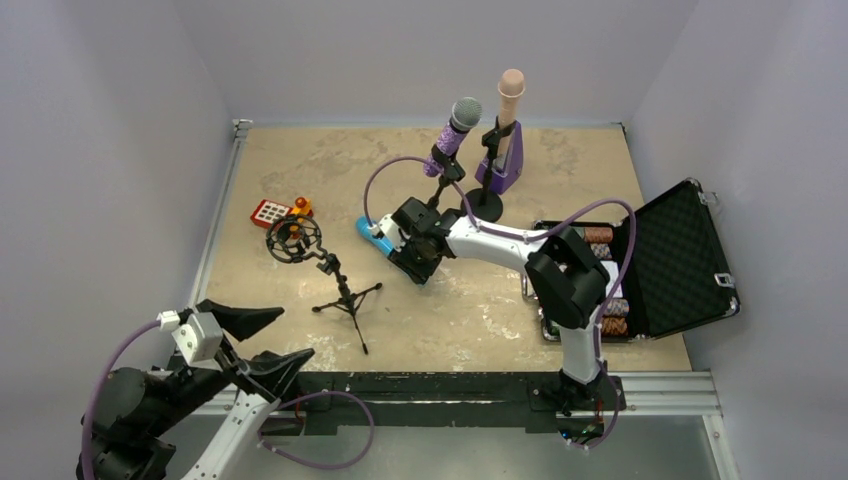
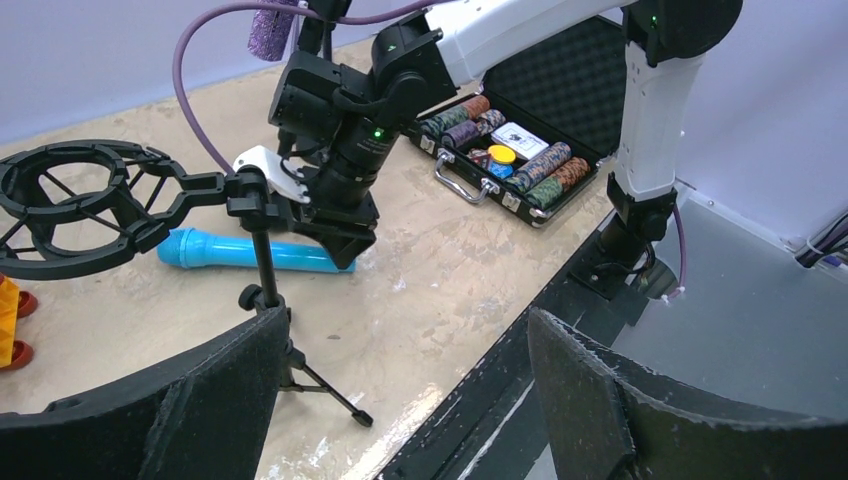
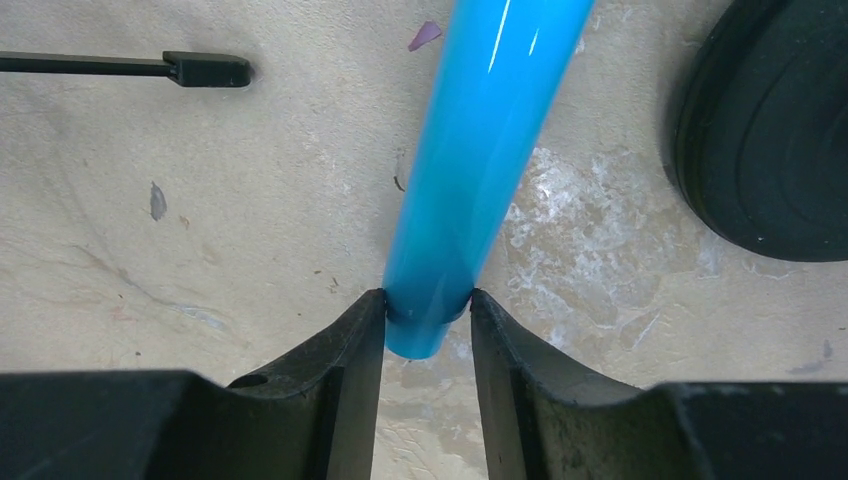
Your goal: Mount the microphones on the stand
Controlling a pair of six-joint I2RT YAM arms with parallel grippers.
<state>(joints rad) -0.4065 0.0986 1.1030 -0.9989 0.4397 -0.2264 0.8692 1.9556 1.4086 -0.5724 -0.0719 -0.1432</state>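
The sky-blue microphone (image 1: 369,230) lies low on the table, also in the left wrist view (image 2: 240,250). My right gripper (image 1: 413,254) is opening at its end (image 3: 480,150), one finger on each side (image 3: 428,300). The glittery purple microphone (image 1: 455,130) leans to the right and the pale pink microphone (image 1: 510,95) stands upright in black clips at the back. An empty black ring mount on a small tripod stand (image 1: 295,240) is left of the blue microphone, and shows in the left wrist view (image 2: 75,205). My left gripper (image 1: 272,342) is open and empty at the front left (image 2: 405,325).
A purple pyramid metronome (image 1: 503,168) and a black round stand base (image 1: 483,206) sit behind the right gripper. An open black case (image 1: 668,255) with poker chips lies at right. A red keypad toy (image 1: 270,212) and an orange piece (image 1: 301,207) lie at left.
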